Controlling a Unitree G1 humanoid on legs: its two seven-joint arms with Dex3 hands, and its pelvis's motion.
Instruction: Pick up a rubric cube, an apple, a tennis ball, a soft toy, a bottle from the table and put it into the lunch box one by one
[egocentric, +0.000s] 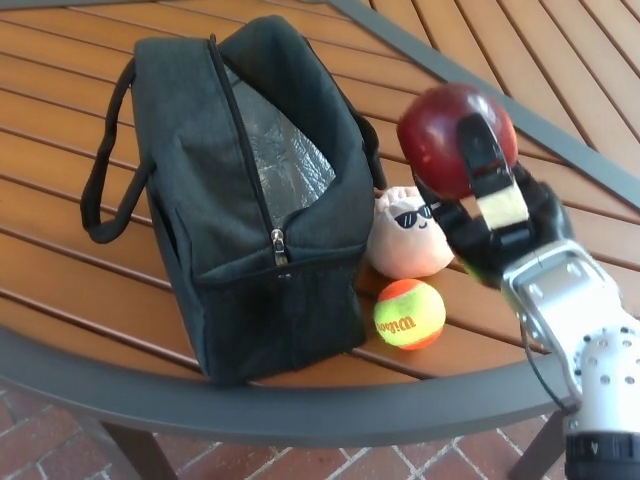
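My right hand is shut on a dark red apple and holds it in the air, just right of the lunch box and above the soft toy. The lunch box is a dark grey bag lying on the table, its top unzipped and the silver lining showing. A pale pink soft toy with drawn sunglasses sits against the bag's right side, partly behind my hand. An orange and yellow tennis ball lies in front of the toy. No cube or bottle shows. My left hand is out of view.
The wooden slat table has a dark metal rim curving along the front and a metal bar crossing at the upper right. The bag's carry strap loops out on its left. Brick floor lies below.
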